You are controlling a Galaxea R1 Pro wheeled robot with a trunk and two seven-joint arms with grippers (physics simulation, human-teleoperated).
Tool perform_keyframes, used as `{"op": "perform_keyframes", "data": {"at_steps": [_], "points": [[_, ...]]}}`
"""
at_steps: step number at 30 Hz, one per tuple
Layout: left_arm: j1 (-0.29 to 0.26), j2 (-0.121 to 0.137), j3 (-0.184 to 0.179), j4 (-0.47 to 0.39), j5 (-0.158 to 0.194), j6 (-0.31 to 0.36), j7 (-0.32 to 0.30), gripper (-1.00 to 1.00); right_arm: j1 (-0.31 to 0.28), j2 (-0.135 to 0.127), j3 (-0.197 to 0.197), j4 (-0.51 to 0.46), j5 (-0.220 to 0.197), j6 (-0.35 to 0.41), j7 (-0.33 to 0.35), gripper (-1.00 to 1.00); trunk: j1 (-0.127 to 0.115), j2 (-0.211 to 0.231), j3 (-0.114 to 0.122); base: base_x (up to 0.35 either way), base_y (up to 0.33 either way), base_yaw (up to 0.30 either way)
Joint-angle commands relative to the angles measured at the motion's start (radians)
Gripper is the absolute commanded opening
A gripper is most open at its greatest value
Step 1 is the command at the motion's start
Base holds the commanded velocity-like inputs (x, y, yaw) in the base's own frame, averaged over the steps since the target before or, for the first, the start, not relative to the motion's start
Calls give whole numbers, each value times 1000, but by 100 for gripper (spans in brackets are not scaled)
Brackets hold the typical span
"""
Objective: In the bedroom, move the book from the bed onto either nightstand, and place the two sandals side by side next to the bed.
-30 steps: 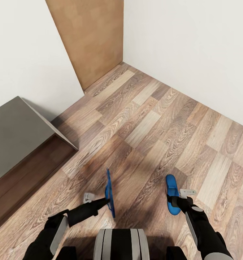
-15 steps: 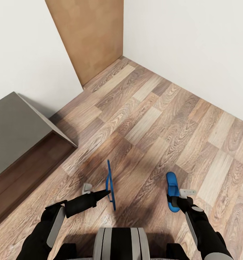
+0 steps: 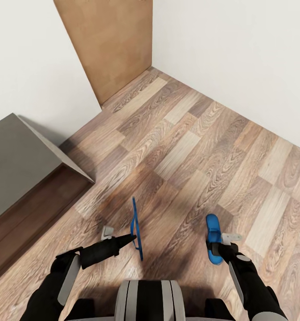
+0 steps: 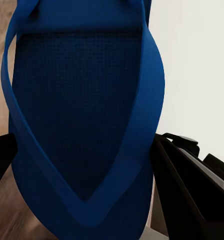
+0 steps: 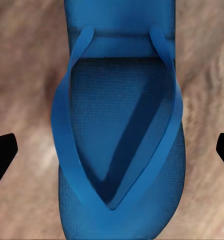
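Observation:
My left gripper (image 3: pixel 132 238) is shut on one blue sandal (image 3: pixel 135 225) and holds it on edge above the wood floor. In the left wrist view that sandal (image 4: pixel 82 115) stands close up between the dark fingers (image 4: pixel 184 190). The other blue sandal (image 3: pixel 213 238) lies flat on the floor under my right gripper (image 3: pixel 220 243). The right wrist view has this sandal (image 5: pixel 119 140) sole down, straps up, with the black fingertips (image 5: pixel 2 155) spread wide on either side and not touching it. The bed (image 3: pixel 16 156), grey on a dark brown frame, lies at the left. The book and the nightstand are out of view.
A light wooden door (image 3: pixel 109 44) stands in the far corner between two white walls (image 3: pixel 239 53). Wood-plank floor (image 3: pixel 181 147) stretches from the bed's corner to the walls. My trunk (image 3: pixel 150 298) shows at the picture's lower edge.
The whole picture has shifted slightly, so the camera has moved. My left arm has risen a little. My right gripper and the sandal under it keep their places relative to me.

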Motion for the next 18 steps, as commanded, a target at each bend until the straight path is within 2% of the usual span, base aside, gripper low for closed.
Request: {"op": "perform_keyframes", "data": {"at_steps": [1, 7, 12, 18], "points": [[0, -1, 2, 0, 1, 7, -4, -100, 0, 0, -3, -2, 11, 5, 9, 100, 0, 0, -1, 121, 0, 0], [0, -1, 3, 0, 1, 6, -4, -100, 0, 0, -3, -3, 11, 5, 9, 100, 0, 0, -1, 43, 0, 0], [0, -1, 3, 0, 1, 6, -4, -100, 0, 0, -3, -3, 11, 5, 9, 100, 0, 0, -1, 178, 0, 0], [0, -1, 2, 0, 1, 6, -4, -100, 0, 1, -3, -3, 11, 5, 9, 100, 0, 0, -1, 38, 0, 0]]}}
